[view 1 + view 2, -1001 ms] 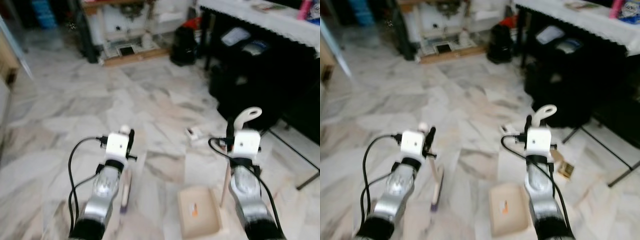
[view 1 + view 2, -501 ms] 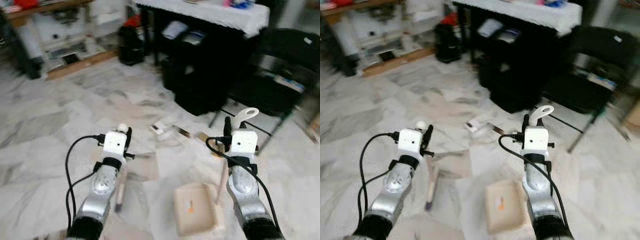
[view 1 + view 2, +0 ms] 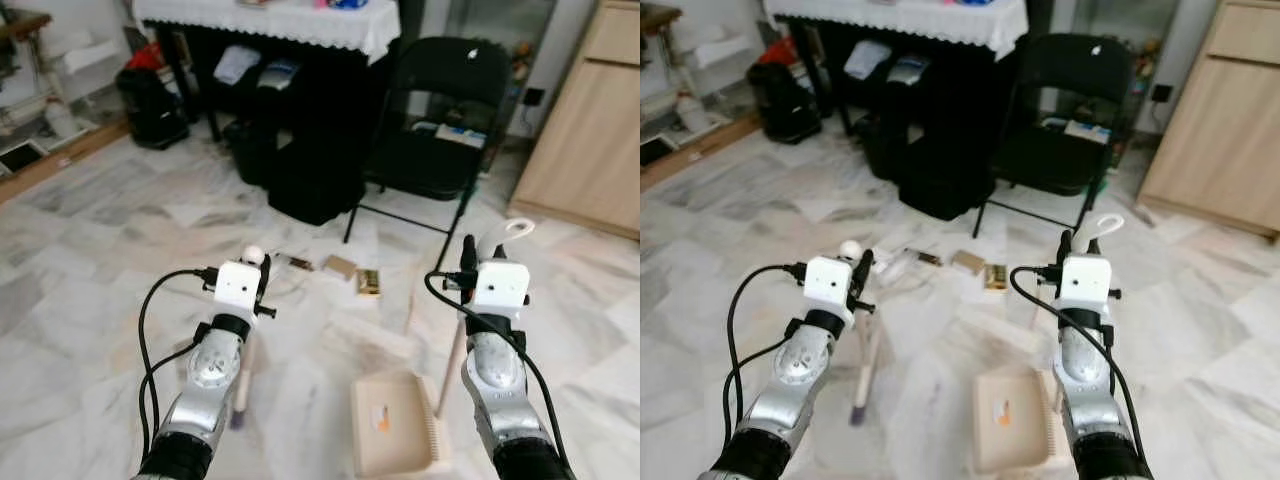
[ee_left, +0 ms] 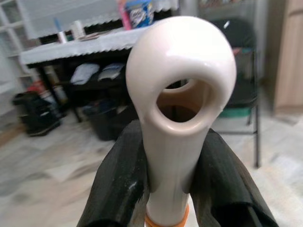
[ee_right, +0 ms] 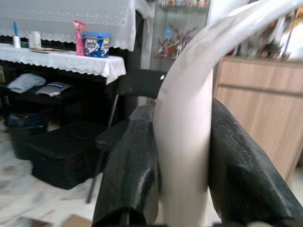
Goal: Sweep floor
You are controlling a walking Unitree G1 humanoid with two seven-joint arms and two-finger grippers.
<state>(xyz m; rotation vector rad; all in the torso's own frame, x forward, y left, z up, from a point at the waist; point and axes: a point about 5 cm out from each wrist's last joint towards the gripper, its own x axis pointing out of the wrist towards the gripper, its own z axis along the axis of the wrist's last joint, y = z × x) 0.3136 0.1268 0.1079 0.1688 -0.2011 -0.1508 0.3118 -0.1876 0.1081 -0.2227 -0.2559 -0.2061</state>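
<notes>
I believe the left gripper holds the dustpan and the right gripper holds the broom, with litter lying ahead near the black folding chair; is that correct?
Not quite: the tools are swapped. In the left eye view the left gripper holds the broom and the right gripper holds the dustpan. The litter does lie ahead near the black folding chair.

- The room was evenly and fairly brightly lit by soft, diffuse light; no lamp or window could be made out as its source.
- The marble floor gave back a pale sheen without hard glare.
- Under the black table and the folding chair everything sank into deep shadow with little detail.
- The head views were reasonably sharp in the middle and softer toward the edges.
- In the wrist views the close handles were crisp, the background blurred.
</notes>
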